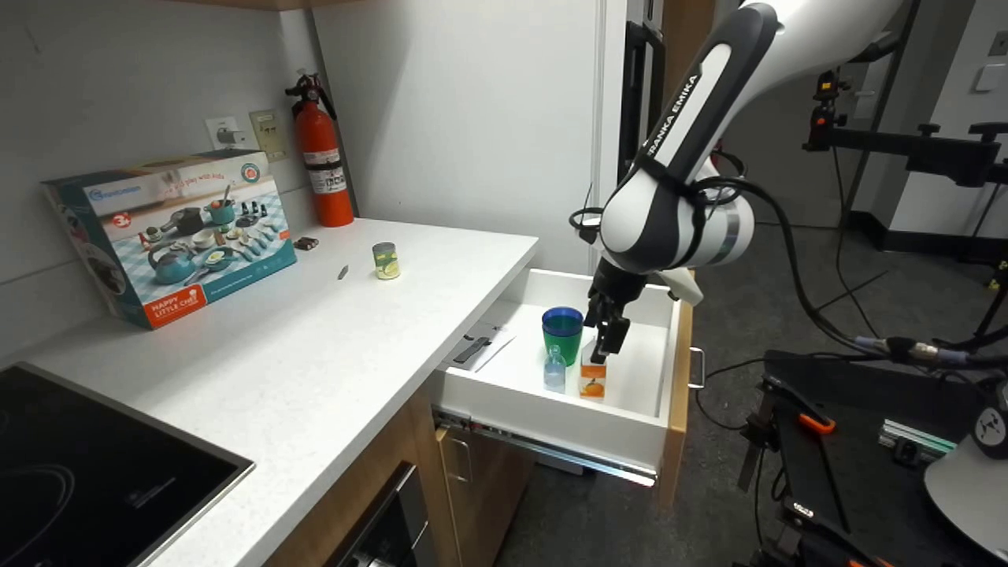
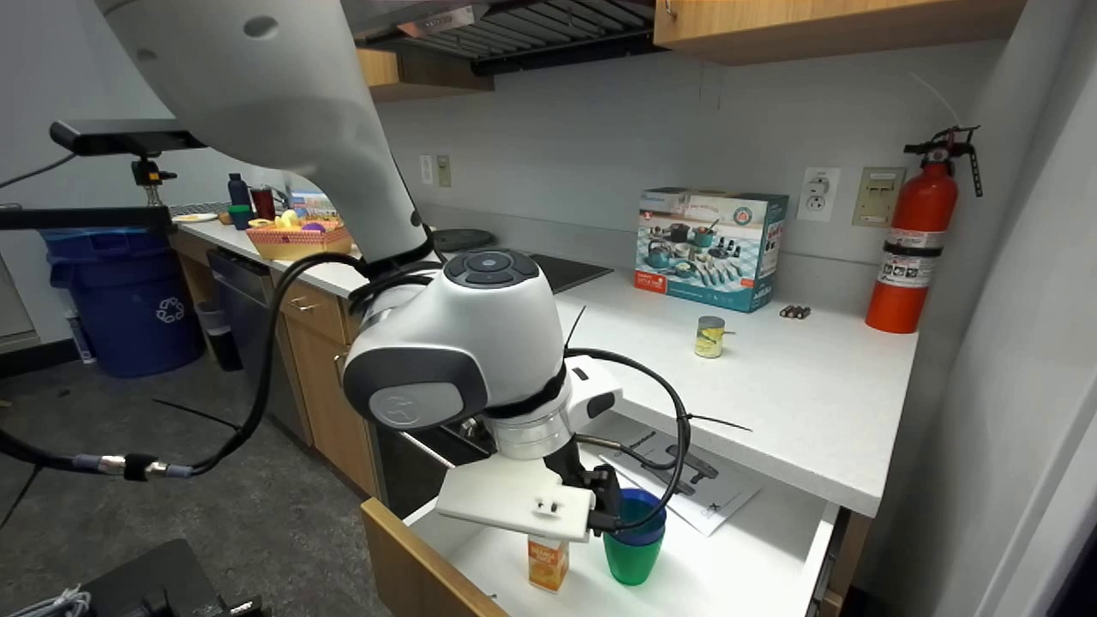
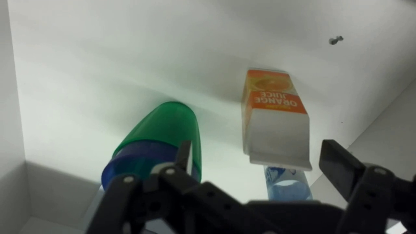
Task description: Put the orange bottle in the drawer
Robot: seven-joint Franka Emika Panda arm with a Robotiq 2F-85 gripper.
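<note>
Orange juice carton (image 3: 277,120) is standing near drawer (image 1: 543,417) side edge, presumably stowed. Gripper (image 3: 256,151) is hovering empty, jaws spread, likely for clearance.

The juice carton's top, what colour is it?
The juice carton's top is white, clearest in the wrist view.
</note>
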